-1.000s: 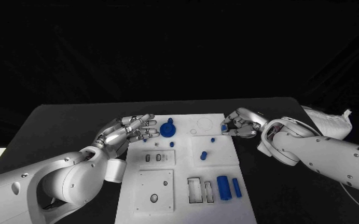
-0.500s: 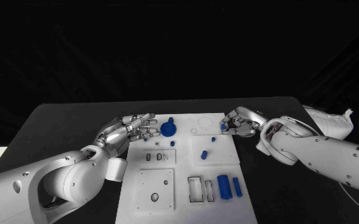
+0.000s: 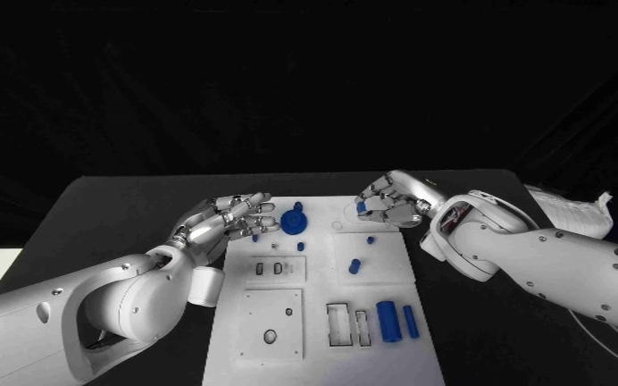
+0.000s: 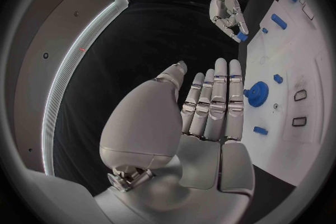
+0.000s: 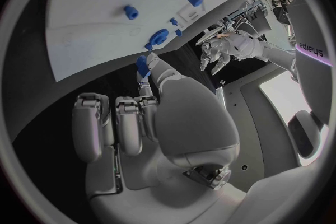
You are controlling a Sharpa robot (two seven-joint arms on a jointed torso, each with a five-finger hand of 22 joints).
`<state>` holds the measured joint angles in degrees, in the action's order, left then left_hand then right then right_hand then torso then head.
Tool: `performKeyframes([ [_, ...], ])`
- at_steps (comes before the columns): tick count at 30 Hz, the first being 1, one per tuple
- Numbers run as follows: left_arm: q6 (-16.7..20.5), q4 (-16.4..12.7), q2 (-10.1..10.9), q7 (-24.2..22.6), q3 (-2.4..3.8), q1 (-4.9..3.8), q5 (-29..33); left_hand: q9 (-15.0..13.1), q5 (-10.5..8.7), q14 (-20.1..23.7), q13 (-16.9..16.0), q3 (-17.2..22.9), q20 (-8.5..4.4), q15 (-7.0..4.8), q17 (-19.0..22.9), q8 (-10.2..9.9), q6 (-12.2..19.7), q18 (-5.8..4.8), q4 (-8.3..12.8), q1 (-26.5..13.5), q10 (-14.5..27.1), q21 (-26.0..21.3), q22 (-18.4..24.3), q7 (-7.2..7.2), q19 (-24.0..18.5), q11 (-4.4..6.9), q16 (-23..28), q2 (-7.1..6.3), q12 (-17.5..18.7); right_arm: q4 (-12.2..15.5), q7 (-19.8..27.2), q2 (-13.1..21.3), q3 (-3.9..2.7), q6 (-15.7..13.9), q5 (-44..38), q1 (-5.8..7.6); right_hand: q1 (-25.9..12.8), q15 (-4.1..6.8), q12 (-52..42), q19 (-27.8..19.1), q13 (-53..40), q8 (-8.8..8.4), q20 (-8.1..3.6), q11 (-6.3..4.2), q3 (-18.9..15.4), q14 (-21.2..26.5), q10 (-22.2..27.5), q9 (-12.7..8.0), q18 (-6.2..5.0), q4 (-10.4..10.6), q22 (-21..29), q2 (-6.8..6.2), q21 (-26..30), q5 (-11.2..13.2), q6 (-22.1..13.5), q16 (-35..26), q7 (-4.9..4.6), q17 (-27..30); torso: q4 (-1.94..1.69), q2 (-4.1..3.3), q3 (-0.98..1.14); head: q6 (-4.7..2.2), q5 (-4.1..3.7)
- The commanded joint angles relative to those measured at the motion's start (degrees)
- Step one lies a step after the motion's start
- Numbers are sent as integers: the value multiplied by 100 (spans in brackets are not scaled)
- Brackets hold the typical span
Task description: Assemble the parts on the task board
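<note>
The right hand (image 3: 390, 200) is pinching a small blue part (image 3: 363, 207) at its fingertips, just over the far right edge of the white task board (image 3: 387, 261). The left hand (image 3: 232, 218) is holding nothing, fingers straight and slightly apart, beside a round blue part (image 3: 294, 222) lying on the board's far left area.

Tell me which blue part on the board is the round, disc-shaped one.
The blue disc at the task board's far end, beside the left hand; the others are slim pegs and cylinders.
</note>
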<state>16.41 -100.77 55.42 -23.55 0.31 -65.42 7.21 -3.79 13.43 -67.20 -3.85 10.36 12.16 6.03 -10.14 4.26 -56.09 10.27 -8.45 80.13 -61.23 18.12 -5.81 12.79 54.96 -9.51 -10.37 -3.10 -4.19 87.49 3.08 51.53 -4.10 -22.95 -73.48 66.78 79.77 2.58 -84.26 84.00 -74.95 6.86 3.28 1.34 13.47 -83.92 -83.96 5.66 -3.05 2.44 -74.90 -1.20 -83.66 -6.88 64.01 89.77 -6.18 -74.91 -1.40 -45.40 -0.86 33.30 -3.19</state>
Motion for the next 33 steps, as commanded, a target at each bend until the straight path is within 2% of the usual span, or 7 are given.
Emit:
performKeyframes([
  [1,-124,83,-35,-53,2,1,59,-1,11,10,-1,27,17,1,-5,-22,-41,23,-6,26,-3,-36,6,1,-18,15,36,11,32,115,-422,-143,4,-40,-213,19,-28,33,30,117,-1076,20,-24,-30,45,-608,-287,31,29,-3,-165,26,-24,-30,85,23,46,-1509,-37,66,-26,38,39],
  [7,-135,218,-63,-82,3,0,90,-1,11,9,-1,34,17,1,-6,-23,-41,23,-4,28,-3,-36,7,0,-18,15,38,15,33,164,-664,-551,65,176,-407,3,-44,35,51,110,-1062,19,-26,-32,47,-608,-276,32,25,-3,-145,24,-15,-22,87,23,47,-1509,-43,103,-46,109,167],
  [11,-145,287,-77,-104,3,0,105,-1,12,9,-1,42,16,0,-8,-24,-41,23,-1,31,-4,-36,8,-1,-18,15,39,18,34,114,-799,-844,123,305,-656,-65,-62,36,45,109,-1066,14,-28,-32,46,-608,-279,32,25,-2,-143,19,-14,-13,84,23,46,-1509,-48,127,-59,200,254],
  [17,-148,331,-83,-124,4,0,113,-1,12,9,-1,43,16,0,-8,-24,-41,23,-1,32,-4,-36,8,-1,-17,16,40,19,34,-11,-951,-1196,199,470,-985,-229,-67,37,52,104,-1062,13,-29,-32,49,-608,-275,32,22,-2,-129,20,-7,-12,84,23,47,-1509,-70,138,-79,252,287],
  [21,-146,343,-84,-131,4,-1,114,-1,12,9,-1,43,16,0,-8,-24,-41,23,-1,32,-4,-36,8,-1,-17,16,40,19,34,-69,-1045,-1384,223,545,-1242,-342,-70,37,52,100,-1062,13,-29,-33,50,-608,-275,32,20,-3,-118,21,-2,-15,84,23,48,-1509,-59,134,-65,285,336],
  [29,-153,345,-95,-133,4,-1,115,-1,12,9,-1,43,16,0,-8,-24,-41,23,-1,32,-4,-36,8,-1,-17,16,40,19,34,-125,-1247,-1609,257,741,-1609,-431,-84,40,57,96,-1060,9,-32,-35,51,-608,-273,33,18,-12,-107,6,5,-30,85,23,50,-1509,-59,132,-66,317,382],
  [33,-154,343,-98,-132,4,-1,115,-1,12,9,-1,43,16,0,-8,-24,-41,23,-1,32,-4,-36,8,-1,-17,16,40,19,34,-145,-1292,-1685,266,829,-1668,-472,-94,41,63,93,-1056,3,-33,-36,54,-608,-269,32,16,-23,-100,-8,9,-47,80,23,50,-1509,-62,131,-59,323,360],
])
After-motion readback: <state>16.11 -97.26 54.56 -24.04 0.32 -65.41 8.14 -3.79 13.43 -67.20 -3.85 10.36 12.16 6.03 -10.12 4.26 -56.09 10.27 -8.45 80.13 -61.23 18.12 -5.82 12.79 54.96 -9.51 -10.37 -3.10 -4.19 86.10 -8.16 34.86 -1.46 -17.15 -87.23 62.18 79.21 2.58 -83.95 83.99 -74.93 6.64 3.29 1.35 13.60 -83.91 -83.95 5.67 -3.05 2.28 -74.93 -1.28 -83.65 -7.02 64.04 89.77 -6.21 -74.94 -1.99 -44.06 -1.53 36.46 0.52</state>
